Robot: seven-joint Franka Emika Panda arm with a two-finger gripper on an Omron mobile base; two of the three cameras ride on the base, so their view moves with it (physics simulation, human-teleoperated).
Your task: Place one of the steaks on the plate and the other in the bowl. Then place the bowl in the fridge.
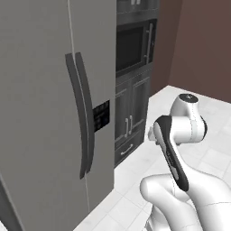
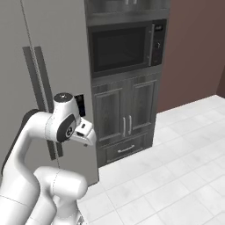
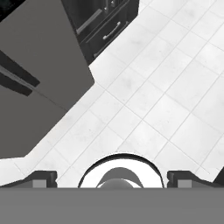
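The fridge [image 1: 45, 113] is a tall grey cabinet with both doors shut and two long dark handles [image 1: 82, 115] side by side. It fills the left of the right base view as the fridge [image 2: 48, 44], close in front of my folded arm. In the hand view my gripper [image 3: 112, 178] points down at the tiled floor beside the foot of the fridge [image 3: 39, 74]. Its fingertips [image 3: 43, 177] stand wide apart, open, with nothing between them. The steaks, the plate and the bowl are out of view.
A dark wooden cabinet column [image 2: 125, 118] stands right of the fridge, with a built-in oven [image 2: 125, 48] above and a drawer [image 2: 127, 149] below. White tiled floor [image 2: 176, 176] stretches to the right, up to a brown wall [image 2: 193, 48].
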